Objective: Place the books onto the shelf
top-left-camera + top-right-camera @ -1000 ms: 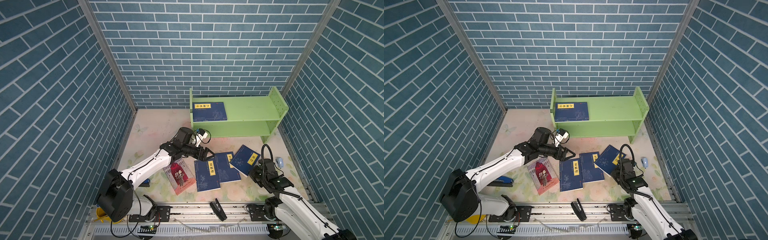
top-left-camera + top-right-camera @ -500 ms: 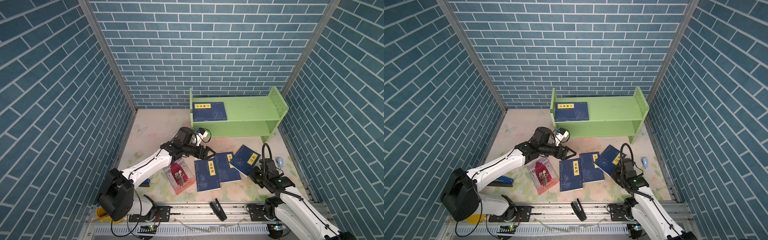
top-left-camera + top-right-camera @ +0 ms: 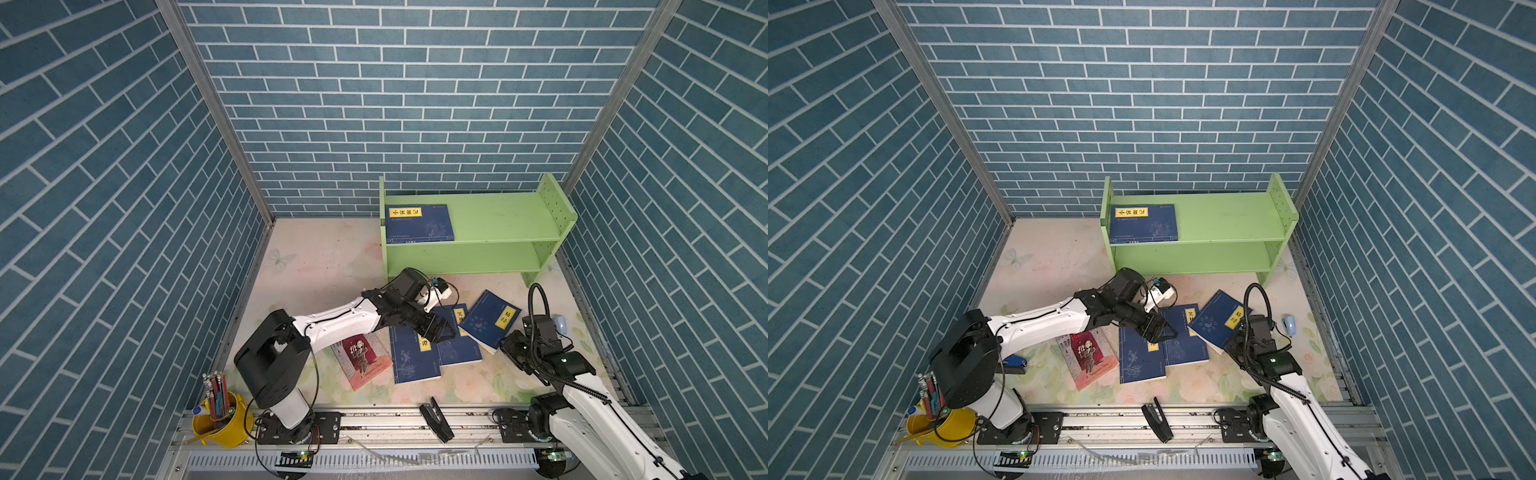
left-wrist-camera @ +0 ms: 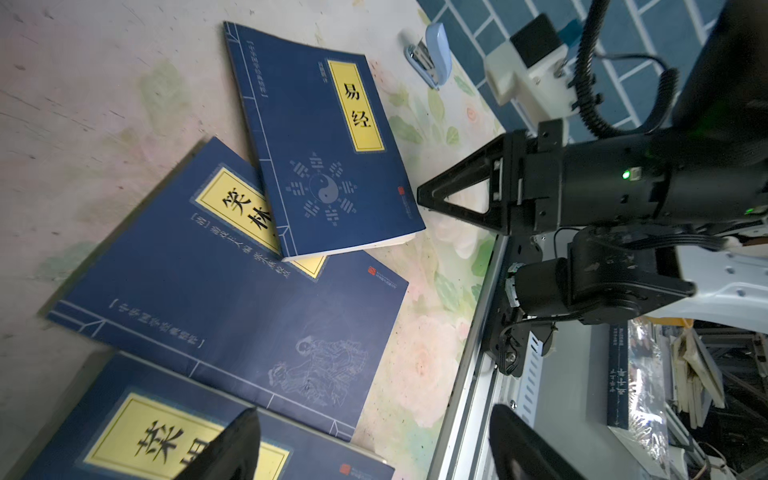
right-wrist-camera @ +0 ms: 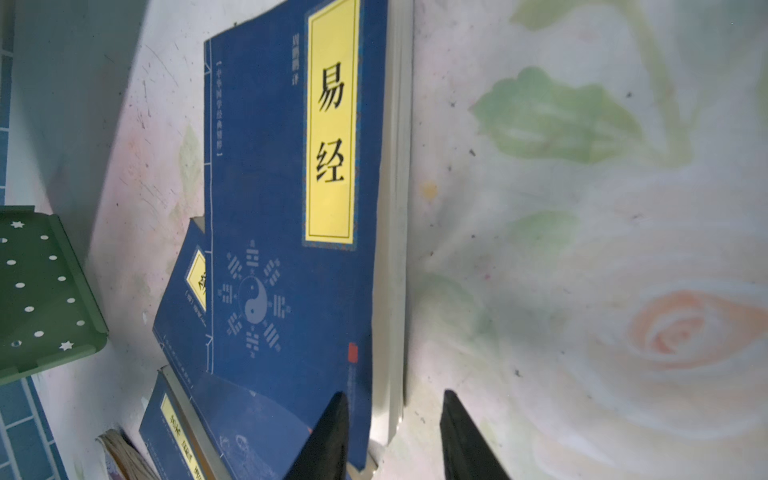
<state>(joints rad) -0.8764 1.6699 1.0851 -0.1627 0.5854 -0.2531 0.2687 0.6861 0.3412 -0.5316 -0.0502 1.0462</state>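
The light green shelf (image 3: 498, 220) (image 3: 1225, 222) stands at the back, and one dark blue book (image 3: 419, 223) lies flat on its top tier at the left end. On the floor lie three overlapping blue books: the right one (image 3: 490, 320) (image 5: 282, 166), the middle one (image 3: 459, 347) (image 4: 216, 282) and the left one (image 3: 413, 359). A red-and-grey book (image 3: 361, 359) lies left of them. My left gripper (image 3: 436, 330) (image 4: 374, 440) hovers open over the left and middle books. My right gripper (image 3: 509, 347) (image 5: 395, 397) is open and straddles the near corner of the right book.
A pale blue stapler (image 3: 560, 324) (image 4: 430, 54) sits by the right wall. A black stapler (image 3: 436, 424) rests on the front rail. A yellow pen cup (image 3: 218, 419) stands at the front left, and a dark blue stapler (image 3: 1015, 362) lies under the left arm. The shelf's drilled end panel (image 5: 37, 291) is near the right book.
The right gripper's jaws have opened at the right book's corner. The left gripper has moved forward and right, over the floor books, still open.
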